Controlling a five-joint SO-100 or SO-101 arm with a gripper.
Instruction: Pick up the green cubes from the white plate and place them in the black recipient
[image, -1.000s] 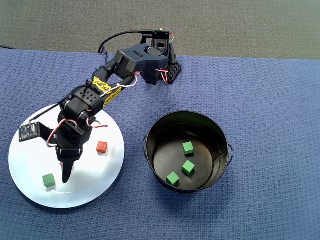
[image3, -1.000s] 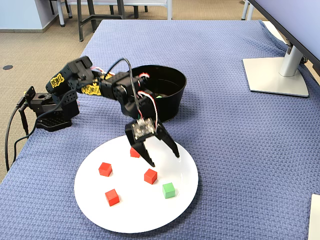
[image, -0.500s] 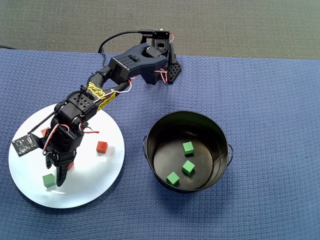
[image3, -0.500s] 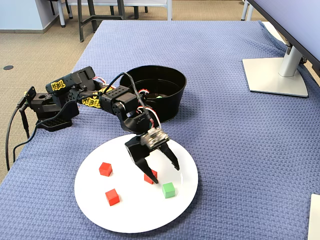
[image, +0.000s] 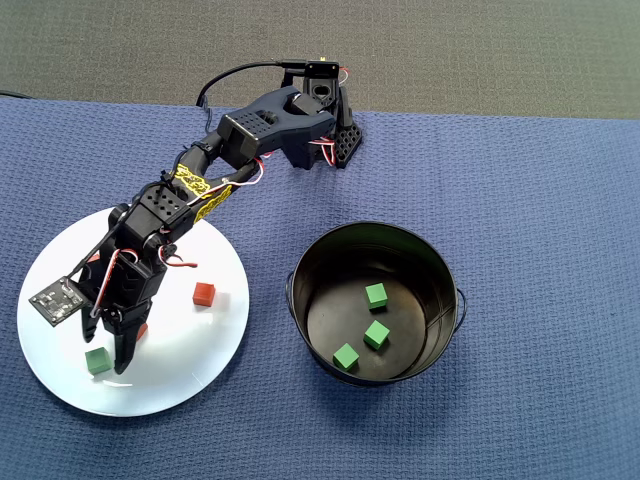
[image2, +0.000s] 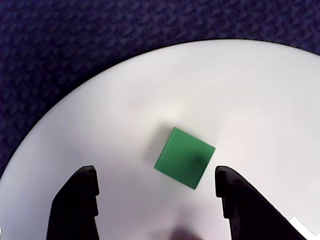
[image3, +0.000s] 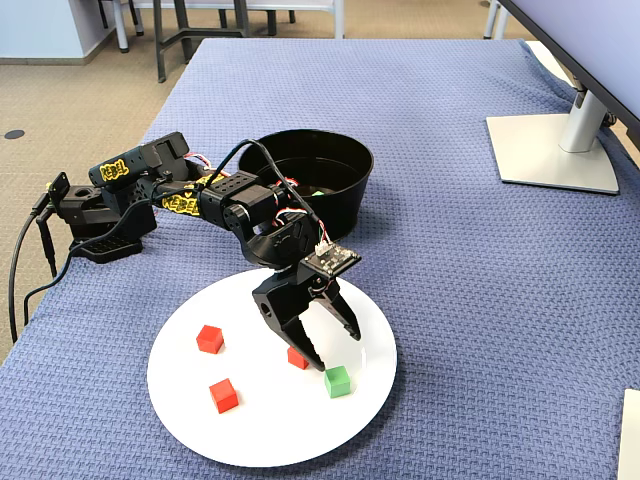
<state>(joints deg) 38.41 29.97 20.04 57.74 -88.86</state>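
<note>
Closing in on the last cube: overhead shows three green cubes already in the bucket, one left on the plate. Wrist view: gripper spread, cube between the fingers, untouched. Fixed view: gripper just above it; red cubes stay

No word, number or brand can be read in the overhead or wrist view; the only marks resembling lettering are yellow figures on the black arm, near its elbow, too small and blurred to make out from overhead; the fixed view shows similar yellow marks on the arm near its base, legibly reading "REBEL".
</note>
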